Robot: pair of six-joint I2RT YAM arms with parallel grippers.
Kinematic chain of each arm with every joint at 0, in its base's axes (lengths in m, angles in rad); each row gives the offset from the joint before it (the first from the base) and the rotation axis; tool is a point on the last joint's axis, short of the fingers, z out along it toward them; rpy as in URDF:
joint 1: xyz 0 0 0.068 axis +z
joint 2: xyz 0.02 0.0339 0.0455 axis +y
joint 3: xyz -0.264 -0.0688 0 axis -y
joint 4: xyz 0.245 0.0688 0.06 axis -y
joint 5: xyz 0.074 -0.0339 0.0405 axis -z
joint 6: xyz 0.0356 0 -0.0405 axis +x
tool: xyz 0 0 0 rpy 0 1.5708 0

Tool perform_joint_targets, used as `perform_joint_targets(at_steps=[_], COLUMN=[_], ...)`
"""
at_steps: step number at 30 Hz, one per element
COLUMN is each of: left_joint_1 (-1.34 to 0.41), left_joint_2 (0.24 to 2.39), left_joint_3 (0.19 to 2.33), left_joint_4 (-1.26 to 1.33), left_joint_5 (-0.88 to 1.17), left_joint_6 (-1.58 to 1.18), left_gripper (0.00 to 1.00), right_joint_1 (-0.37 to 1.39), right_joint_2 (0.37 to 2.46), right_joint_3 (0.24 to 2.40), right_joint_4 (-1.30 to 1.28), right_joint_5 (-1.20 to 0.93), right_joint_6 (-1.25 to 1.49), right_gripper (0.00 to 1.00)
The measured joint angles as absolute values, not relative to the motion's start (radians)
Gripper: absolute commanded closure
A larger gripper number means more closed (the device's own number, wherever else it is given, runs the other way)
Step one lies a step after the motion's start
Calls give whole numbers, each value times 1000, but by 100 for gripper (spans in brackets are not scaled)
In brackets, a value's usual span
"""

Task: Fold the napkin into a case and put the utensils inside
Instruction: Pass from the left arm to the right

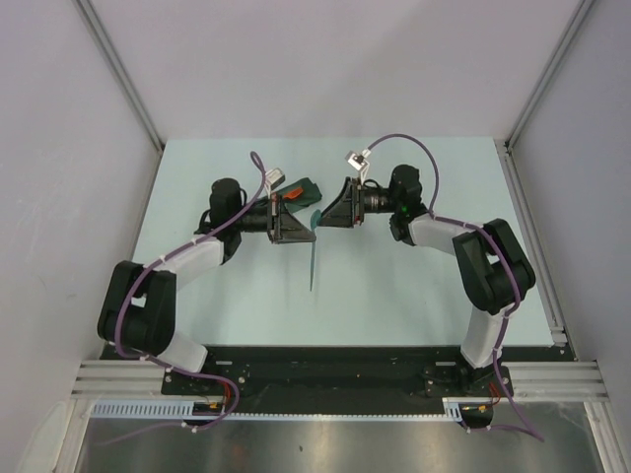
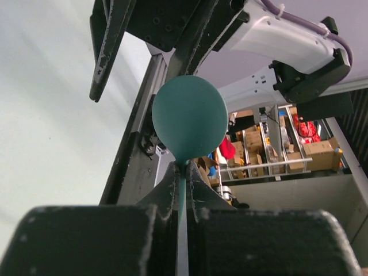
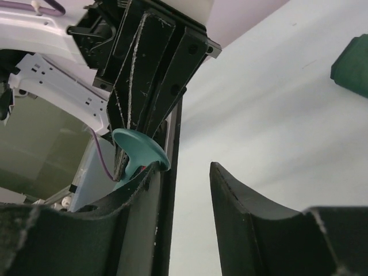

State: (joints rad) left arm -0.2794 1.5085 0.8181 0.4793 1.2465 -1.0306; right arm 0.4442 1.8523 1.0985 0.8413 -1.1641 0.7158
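Teal spoon not yet in green cloth: left gripper clamped on its neck, mid-air; right gripper jaws apart beside bowl. Cloth bunched behind, orange piece at it; insertion left

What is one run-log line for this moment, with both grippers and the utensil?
left gripper: shut on neck of teal-green plastic spoon | right gripper: open, beside the spoon | dark green cloth napkin: on table

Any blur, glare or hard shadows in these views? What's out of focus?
Top view: even light, soft shadows, no harsh glare. Left wrist view: spoon sharp, left claw fingers dark and blurred. Right wrist view: right claw fingers soft, green cloth blurred at the edge.
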Motion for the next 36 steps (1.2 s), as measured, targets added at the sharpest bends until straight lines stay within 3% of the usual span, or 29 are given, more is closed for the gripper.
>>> perform_joint_targets(at_steps=[7, 14, 18, 19, 20, 22, 23, 24, 27, 32, 36], left_joint_1=[-284, -294, -295, -295, -295, -295, -295, -294, -272, -89, 9], left_joint_2=[1525, 1545, 1557, 1560, 1562, 1568, 1570, 1570, 1569, 1532, 1522], left_joint_3=[817, 797, 796, 796, 796, 796, 796, 796, 797, 815, 905], left_joint_4=[533, 604, 656, 666, 673, 685, 689, 693, 688, 398, 136], left_joint_5=[1272, 1293, 1303, 1305, 1308, 1316, 1321, 1321, 1302, 1082, 803], left_joint_6=[-1089, -1152, -1209, -1221, -1232, -1251, -1259, -1267, -1269, -1092, -943], left_gripper=[100, 100, 100, 100, 100, 99, 94, 75, 59, 59, 76], right_joint_1=[439, 438, 439, 439, 439, 439, 439, 439, 434, 402, 365], right_joint_2=[1851, 1888, 1927, 1936, 1940, 1945, 1945, 1946, 1947, 1938, 1933], right_joint_3=[1083, 1099, 1119, 1124, 1126, 1128, 1128, 1129, 1129, 1131, 1175], right_joint_4=[1011, 1203, 1250, 1260, 1265, 1277, 1279, 1281, 1270, 1077, 791], right_joint_5=[-1206, -1238, -1243, -1244, -1244, -1247, -1248, -1247, -1223, -1092, -889], right_joint_6=[815, 973, 1050, 1071, 1083, 1098, 1097, 1095, 1076, 955, 821], right_gripper=[59, 79, 81, 84, 97, 100, 100, 100, 100, 100, 100])
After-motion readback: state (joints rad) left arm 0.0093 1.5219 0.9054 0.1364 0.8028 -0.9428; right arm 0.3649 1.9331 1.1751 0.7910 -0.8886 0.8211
